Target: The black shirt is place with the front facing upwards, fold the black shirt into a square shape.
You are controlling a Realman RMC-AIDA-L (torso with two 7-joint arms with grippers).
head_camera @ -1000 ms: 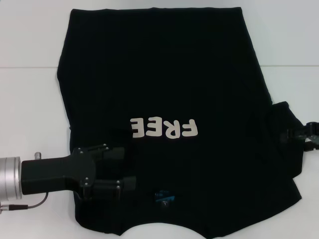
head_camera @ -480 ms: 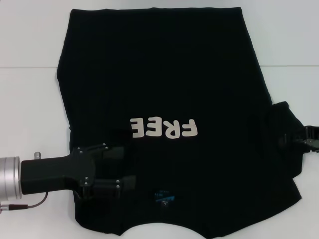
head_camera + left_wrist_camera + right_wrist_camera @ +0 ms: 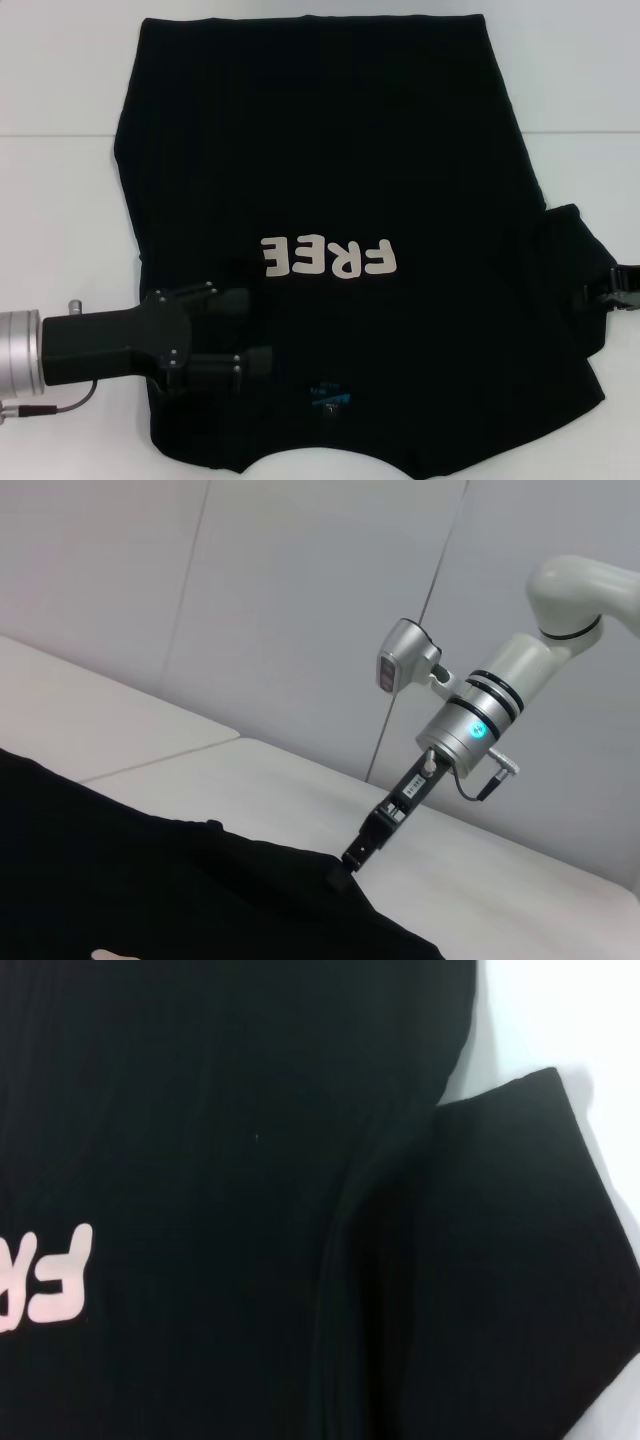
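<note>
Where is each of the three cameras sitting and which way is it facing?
Head view: above, looking down at the black shirt on the white table; left gripper over its near left part, right gripper at the right sleeve.
Left wrist view: low, looking across the shirt at the right gripper and its arm.
Right wrist view: close over the right sleeve; no own fingers visible.
Shared: all show the shirt; the cream lettering appears in head and right wrist.

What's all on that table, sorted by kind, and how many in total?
Shirt: 1
Pincers: 2, the left pincer open over the shirt's near side, the right pincer at its sleeve
Table: 1
Total: 4
</note>
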